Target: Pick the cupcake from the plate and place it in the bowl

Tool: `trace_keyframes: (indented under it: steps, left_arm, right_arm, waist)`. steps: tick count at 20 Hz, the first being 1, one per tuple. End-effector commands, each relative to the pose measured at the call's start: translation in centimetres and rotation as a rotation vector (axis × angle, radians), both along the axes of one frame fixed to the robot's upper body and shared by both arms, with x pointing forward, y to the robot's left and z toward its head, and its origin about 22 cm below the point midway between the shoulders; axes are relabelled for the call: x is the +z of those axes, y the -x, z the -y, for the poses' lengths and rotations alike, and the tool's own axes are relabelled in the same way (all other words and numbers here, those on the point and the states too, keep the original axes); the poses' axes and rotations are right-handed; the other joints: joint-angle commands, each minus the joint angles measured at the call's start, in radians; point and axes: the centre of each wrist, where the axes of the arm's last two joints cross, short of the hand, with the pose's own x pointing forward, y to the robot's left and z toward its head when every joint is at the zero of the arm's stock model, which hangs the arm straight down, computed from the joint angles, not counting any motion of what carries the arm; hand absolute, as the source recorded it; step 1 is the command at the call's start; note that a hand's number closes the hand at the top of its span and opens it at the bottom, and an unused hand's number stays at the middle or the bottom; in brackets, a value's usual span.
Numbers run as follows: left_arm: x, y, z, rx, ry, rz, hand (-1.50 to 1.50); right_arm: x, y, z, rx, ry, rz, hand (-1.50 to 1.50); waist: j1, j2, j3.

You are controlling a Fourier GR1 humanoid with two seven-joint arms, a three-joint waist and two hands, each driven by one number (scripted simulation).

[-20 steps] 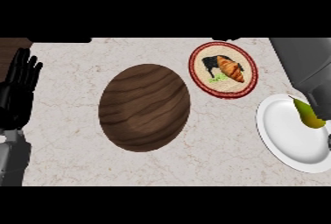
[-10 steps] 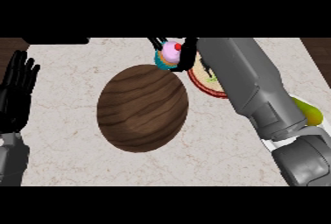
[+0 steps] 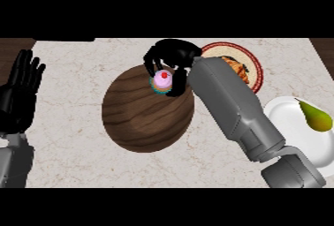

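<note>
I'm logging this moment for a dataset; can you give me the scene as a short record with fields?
right hand: curled round the cupcake, over the bowl's far rim
bowl: brown wooden, mid-counter
left hand: open, resting at the left edge
red-rimmed plate: holds food, partly hidden by the forearm
white plate: holds a pear

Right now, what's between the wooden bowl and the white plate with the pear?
In the head view, the robot's grey right forearm lies across the counter between the wooden bowl and the white plate.

Two plates (image 3: 282, 115) (image 3: 256, 66); one bowl (image 3: 140, 123) — one cupcake (image 3: 163, 81); one pear (image 3: 315, 117).
</note>
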Motion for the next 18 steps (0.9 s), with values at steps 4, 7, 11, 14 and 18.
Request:
trace_keyframes:
  steps: [4, 7, 11, 14, 18]
  left_arm:
    - [0.4, -1.6, 1.0, -0.024, -0.005, 0.0, 0.0]
    - [2.8, -2.1, 0.8, -0.041, 0.002, 0.004, 0.0]
    - [0.4, -1.6, 1.0, -0.047, -0.011, 0.008, 0.0]
    - [0.8, -1.5, 0.5, -0.026, -0.007, 0.013, 0.0]
    - [0.1, -0.5, 0.6, -0.022, -0.005, 0.011, 0.0]
  right_arm:
    - [-5.5, 1.5, 0.8, -0.083, -0.059, -0.187, -1.5]
    - [-6.2, 1.6, 1.4, -0.1, -0.212, -0.28, -1.5]
    - [-6.7, 1.5, 2.2, -0.158, -0.421, -0.248, -1.5]
    - [-4.8, 0.5, 2.4, -0.245, -0.559, -0.205, -1.5]
    - [-1.8, -1.2, 3.5, -0.332, -0.633, -0.234, -1.5]
  waist:
    - [0.036, 0.009, 0.0]
    - [0.043, 0.008, 0.001]
    - [0.038, 0.014, 0.001]
    - [0.022, 0.015, 0.001]
    - [0.026, 0.015, 0.001]
